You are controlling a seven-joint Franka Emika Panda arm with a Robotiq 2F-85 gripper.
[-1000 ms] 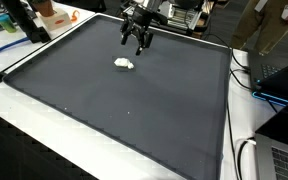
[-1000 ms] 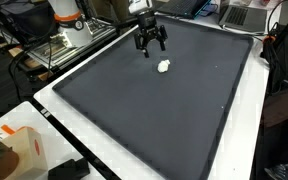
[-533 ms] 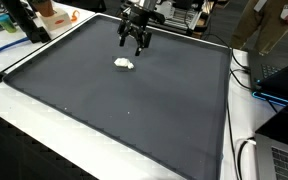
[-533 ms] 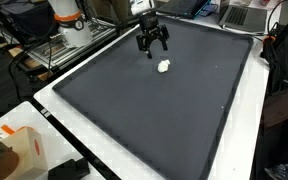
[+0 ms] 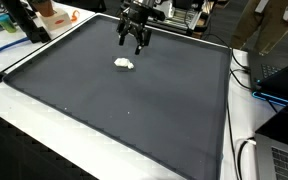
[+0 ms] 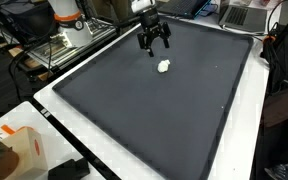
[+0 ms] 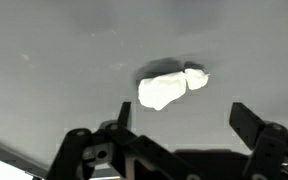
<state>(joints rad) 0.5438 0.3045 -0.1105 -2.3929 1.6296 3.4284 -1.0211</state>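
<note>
The gripper [image 5: 136,46] hangs above the dark mat [image 5: 134,110], close to the mat's far edge. It points downward. The jaws stand wide apart and nothing is between them. No finger touches any object, and in both exterior views the fingertips appear clear of the mat surface.

In the wrist view the two fingers [image 7: 122,112] enter from the bottom edge, one on each side of the frame. Bare mat [image 7: 54,50] and the near edge of a white lump show in the gap between them at fingertip level.

The nearest thing is a small white crumpled lump [image 5: 124,64]. It lies flat on the mat, near the gripper but apart from it, on the side toward the mat's middle. In an exterior view the white crumpled lump [image 6: 164,67] sits just below and to the right of the gripper [image 6: 154,44]. In the wrist view the white crumpled lump [image 7: 169,88] lies ahead of the fingertips, roughly on the centre line of the gripper [image 7: 181,115]. It shows as a larger lobe with a smaller lobe joined at its right. Its material cannot be told.

The mat covers most of a white table [image 5: 29,112]. An orange item [image 5: 52,14] stands off the mat at one far corner. A laptop [image 5: 284,160] rests near the table edge in an exterior view.
</note>
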